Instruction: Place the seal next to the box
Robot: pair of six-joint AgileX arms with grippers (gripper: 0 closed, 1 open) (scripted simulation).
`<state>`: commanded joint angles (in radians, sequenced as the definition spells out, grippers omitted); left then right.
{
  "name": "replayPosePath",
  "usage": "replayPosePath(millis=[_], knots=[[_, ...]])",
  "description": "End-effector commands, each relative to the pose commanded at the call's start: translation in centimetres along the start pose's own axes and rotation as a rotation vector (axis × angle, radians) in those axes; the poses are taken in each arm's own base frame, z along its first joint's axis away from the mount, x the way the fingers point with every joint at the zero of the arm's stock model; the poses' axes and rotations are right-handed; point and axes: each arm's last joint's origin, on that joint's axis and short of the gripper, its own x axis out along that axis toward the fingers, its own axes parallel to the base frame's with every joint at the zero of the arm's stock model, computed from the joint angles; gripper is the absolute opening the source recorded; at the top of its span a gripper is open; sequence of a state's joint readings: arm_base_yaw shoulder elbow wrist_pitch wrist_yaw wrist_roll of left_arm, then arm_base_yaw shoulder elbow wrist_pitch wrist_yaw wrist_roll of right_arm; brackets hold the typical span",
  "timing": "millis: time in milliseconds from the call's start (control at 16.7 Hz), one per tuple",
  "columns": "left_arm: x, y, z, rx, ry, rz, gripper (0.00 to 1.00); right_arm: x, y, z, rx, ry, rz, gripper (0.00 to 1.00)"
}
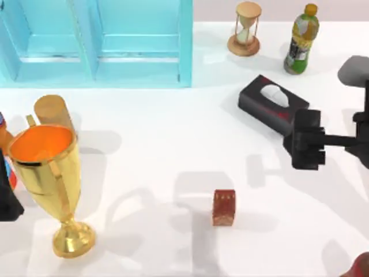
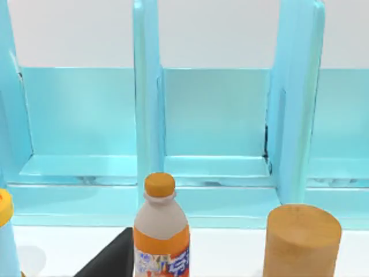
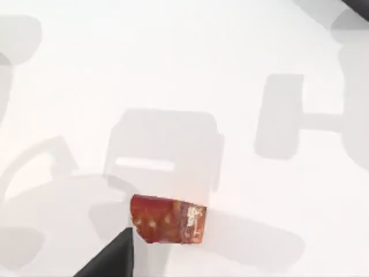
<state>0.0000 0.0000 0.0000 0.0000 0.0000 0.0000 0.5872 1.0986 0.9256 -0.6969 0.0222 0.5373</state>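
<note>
One seal (image 1: 223, 207), a small reddish-brown block speckled with orange, stands upright on the white table (image 1: 173, 138) near the front edge, a little right of centre. Nothing touches it. In the right wrist view the seal (image 3: 168, 220) sits low in the picture on bare tabletop. It looks like a rigid, light block with flat sides, so it should not deform or break easily. Its smooth faces could slip, and it could tip if nudged from one side. The best hold is probably across two opposite flat sides, around mid-height.

One box (image 1: 273, 105), a black tissue box with white tissue at its top slot and red marking on its side, lies well apart from the seal, farther back and to the right.

The right gripper (image 1: 304, 139) hovers just beside the box's right end, above the table, holding nothing. Whether its fingers are spread or closed cannot be told. The left arm is parked at the table's left edge.

Farther out: one golden trophy cup (image 1: 49, 179), one wooden cylinder (image 1: 52, 111), one light-blue cabinet (image 1: 95, 40), one hourglass (image 1: 246, 29), one green bottle (image 1: 301, 40), and one orange-capped bottle (image 2: 161, 231).
</note>
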Motion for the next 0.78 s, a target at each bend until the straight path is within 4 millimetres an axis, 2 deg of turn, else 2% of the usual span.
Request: replayPosePath(millis=[180,360,600,780], knots=[[0.0,0.0,0.0,0.000,0.000,0.000,1.00,4.2,4.4,1.8,0.016,0.248,-0.104,1.00],[0.0,0.0,0.0,0.000,0.000,0.000,1.00,8.4,7.9,2.4,0.026,0.428,-0.216,1.00],[0.0,0.0,0.0,0.000,0.000,0.000,1.00,12.4,10.5,2.6,0.042,0.563,-0.323,1.00],[0.0,0.0,0.0,0.000,0.000,0.000,1.00,13.8,11.3,2.8,0.052,0.600,-0.355,1.00]])
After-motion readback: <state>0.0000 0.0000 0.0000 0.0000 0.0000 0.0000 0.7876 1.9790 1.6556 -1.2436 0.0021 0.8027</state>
